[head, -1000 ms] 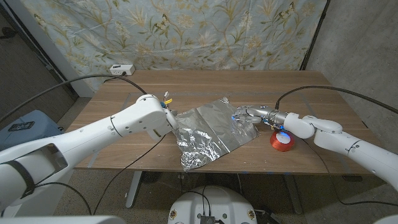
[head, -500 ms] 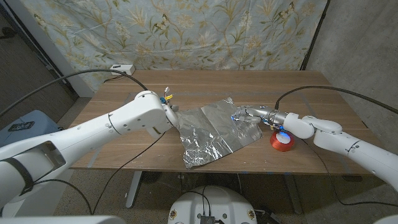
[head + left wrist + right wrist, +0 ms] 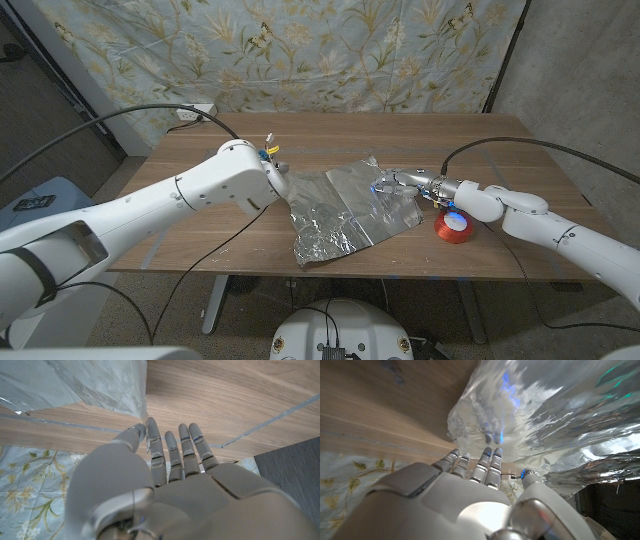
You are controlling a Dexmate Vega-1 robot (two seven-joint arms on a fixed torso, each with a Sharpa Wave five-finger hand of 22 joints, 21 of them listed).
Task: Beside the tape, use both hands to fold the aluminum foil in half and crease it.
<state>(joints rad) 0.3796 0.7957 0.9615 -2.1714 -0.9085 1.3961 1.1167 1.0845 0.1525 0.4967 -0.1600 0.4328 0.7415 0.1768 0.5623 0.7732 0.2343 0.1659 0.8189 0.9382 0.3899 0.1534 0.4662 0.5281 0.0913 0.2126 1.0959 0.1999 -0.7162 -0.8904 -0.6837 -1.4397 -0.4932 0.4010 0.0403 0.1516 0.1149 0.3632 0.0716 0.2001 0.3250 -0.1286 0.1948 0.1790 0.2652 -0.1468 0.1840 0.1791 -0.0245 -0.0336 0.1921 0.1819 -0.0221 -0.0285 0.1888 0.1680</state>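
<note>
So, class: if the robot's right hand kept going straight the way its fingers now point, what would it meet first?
Most likely the aluminum foil: the right hand points across the table toward the left hand, its fingertips already at the sheet's edge. Contact is hard to judge.

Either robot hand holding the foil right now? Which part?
Left hand pinches the foil at its left edge. Right hand touches the right edge; a grip cannot be told.

Crinkled, shiny aluminum foil (image 3: pixel 345 215) lies on a matt wood-grain table (image 3: pixel 520 140) beside glossy red tape (image 3: pixel 452 227)
</note>
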